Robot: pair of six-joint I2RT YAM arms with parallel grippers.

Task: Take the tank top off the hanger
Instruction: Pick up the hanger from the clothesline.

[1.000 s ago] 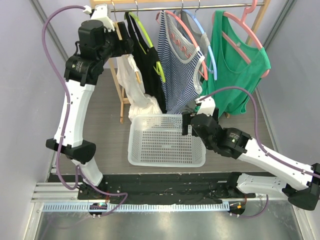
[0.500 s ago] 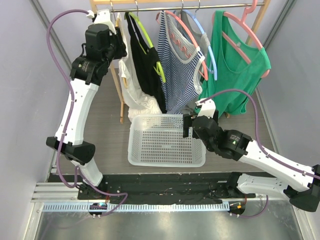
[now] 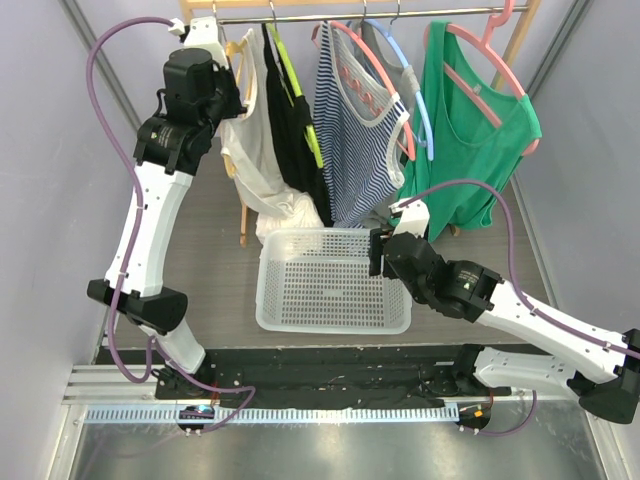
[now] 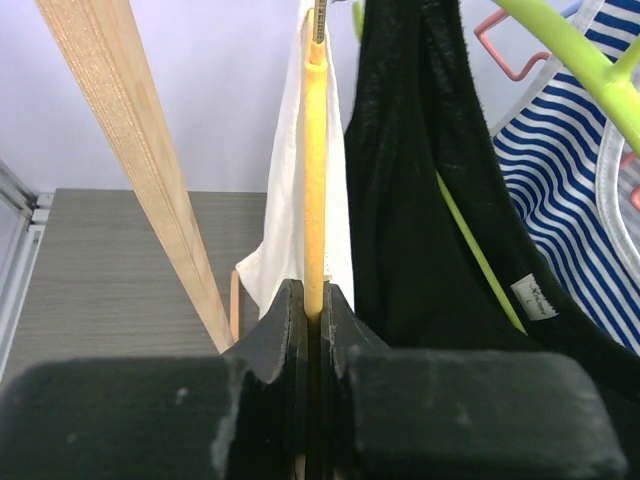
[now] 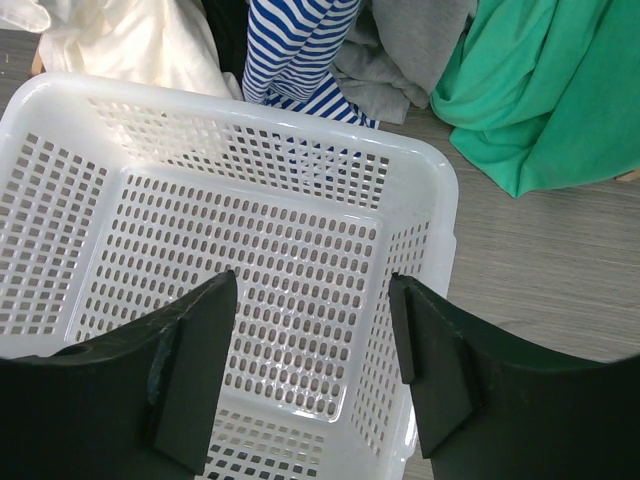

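A white tank top point(image 3: 256, 150) hangs on a yellow hanger point(image 4: 315, 170) at the left end of the rail. My left gripper point(image 3: 231, 66) is up there, shut on the hanger's yellow arm; the left wrist view has the bar pinched between the black fingers point(image 4: 313, 295), with the white cloth point(image 4: 285, 230) draped behind it. My right gripper point(image 3: 384, 253) hovers low over the right side of the white basket point(image 3: 335, 322). Its jaws point(image 5: 312, 290) stand open, holding nothing.
Along the rail point(image 3: 350, 15) hang a black top on a green hanger point(image 3: 297, 130), a blue-striped top point(image 3: 350, 150), a grey one on a blue hanger and a green top on a pink hanger point(image 3: 480, 140). A slanted wooden rack post point(image 4: 140, 170) stands left of the yellow hanger.
My left gripper has closed onto the yellow hanger, and the white top has swung out from the black one. The right jaws have narrowed a little.
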